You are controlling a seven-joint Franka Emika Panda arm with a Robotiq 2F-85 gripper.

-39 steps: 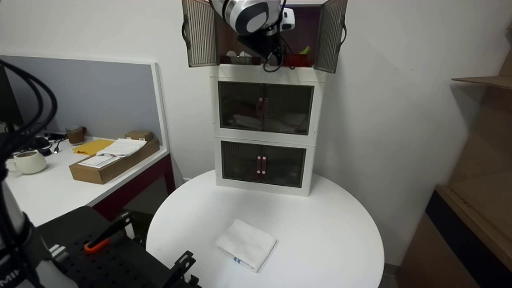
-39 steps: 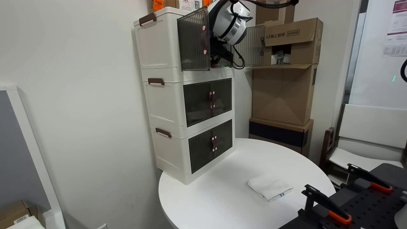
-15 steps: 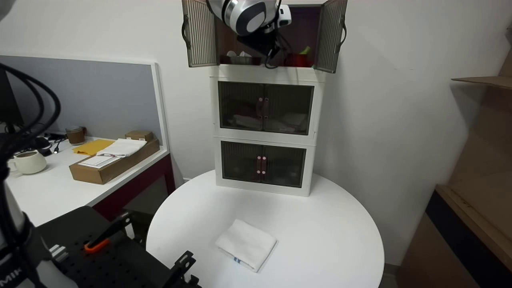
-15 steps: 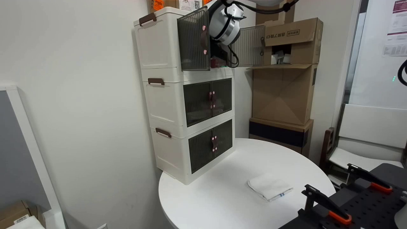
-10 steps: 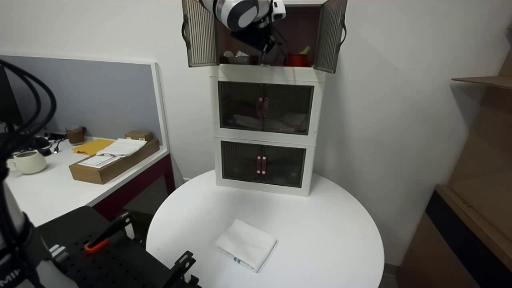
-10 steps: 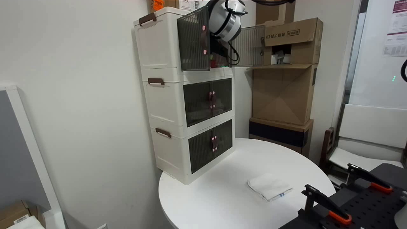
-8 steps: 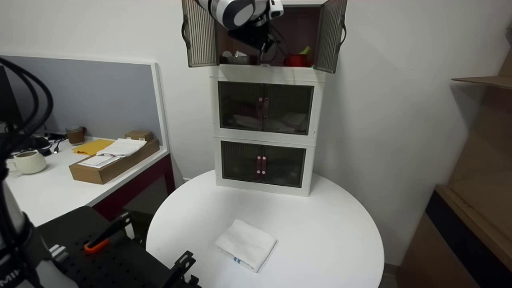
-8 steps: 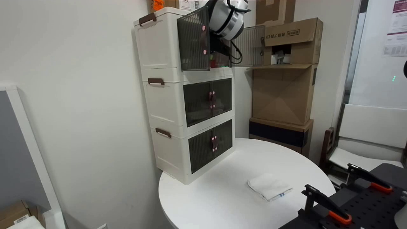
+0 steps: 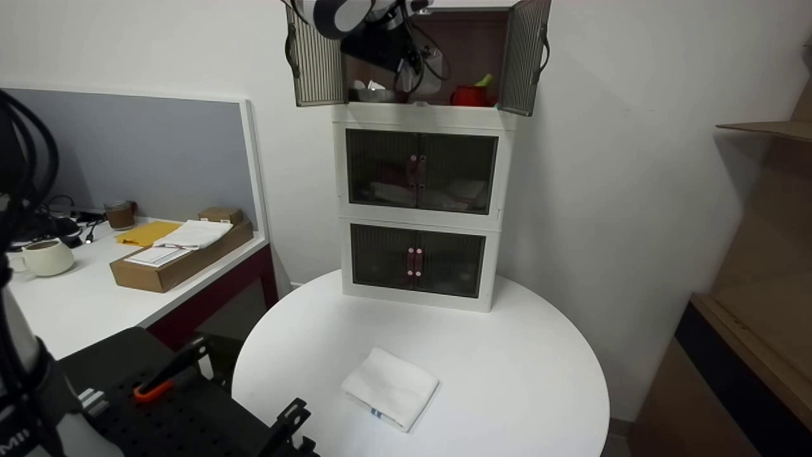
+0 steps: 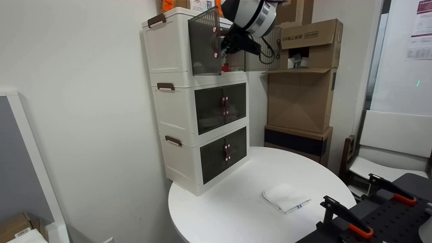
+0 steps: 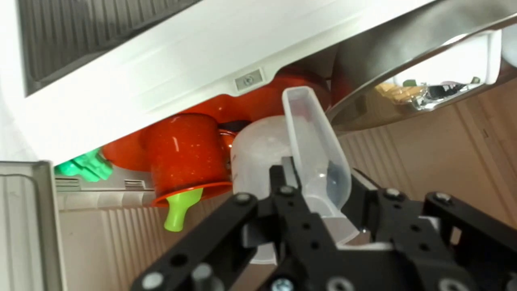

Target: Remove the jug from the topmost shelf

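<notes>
Clearly, the jug hangs by its handle between 2 jaws.

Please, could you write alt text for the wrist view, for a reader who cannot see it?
A black gripper holds a pale, see-through jug by its handle, seen against the brown topmost shelf. In the picture, left of the jug is a red mug with a light-green object sticking out; a metal bowl is at the upper right.

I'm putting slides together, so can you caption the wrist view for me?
Robot gripper holds a translucent jug by its handle, with a red cup and a metal bowl close by.
</notes>
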